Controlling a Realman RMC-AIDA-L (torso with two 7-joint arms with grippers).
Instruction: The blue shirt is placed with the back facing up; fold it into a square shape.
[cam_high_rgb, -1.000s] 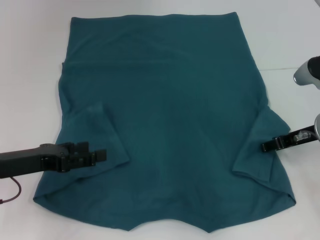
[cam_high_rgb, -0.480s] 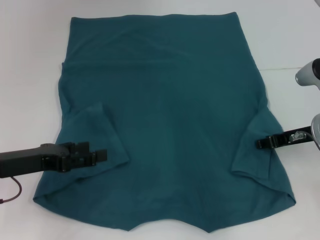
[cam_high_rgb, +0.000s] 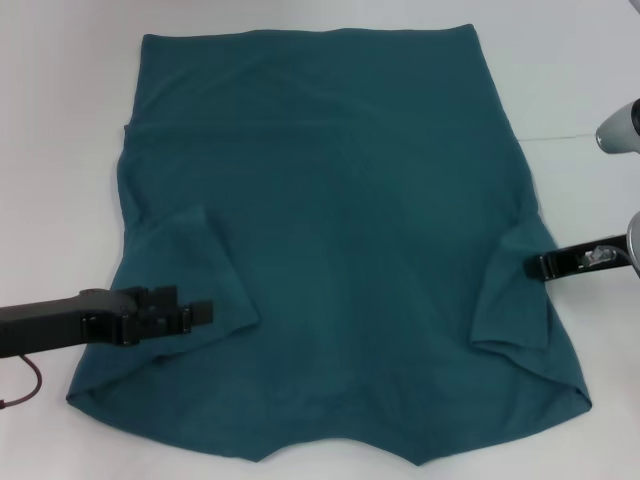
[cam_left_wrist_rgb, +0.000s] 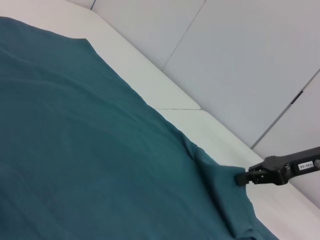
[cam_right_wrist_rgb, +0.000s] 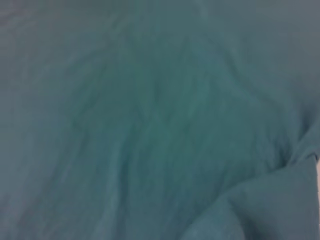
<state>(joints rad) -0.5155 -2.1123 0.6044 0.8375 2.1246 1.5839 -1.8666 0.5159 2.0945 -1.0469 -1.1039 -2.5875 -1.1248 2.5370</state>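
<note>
The blue shirt (cam_high_rgb: 330, 230) lies flat across the white desk (cam_high_rgb: 60, 120), both sleeves folded in. Left pincer (cam_high_rgb: 205, 312) sits on the left sleeve near the desk's front edge, right pincer (cam_high_rgb: 535, 266) at the right sleeve's edge; the left one is open, the right one closing

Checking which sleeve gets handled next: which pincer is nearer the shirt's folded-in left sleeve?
Left. The left pincer lies over the left sleeve of the shirt; the right pincer is across the shirt at the right sleeve.
</note>
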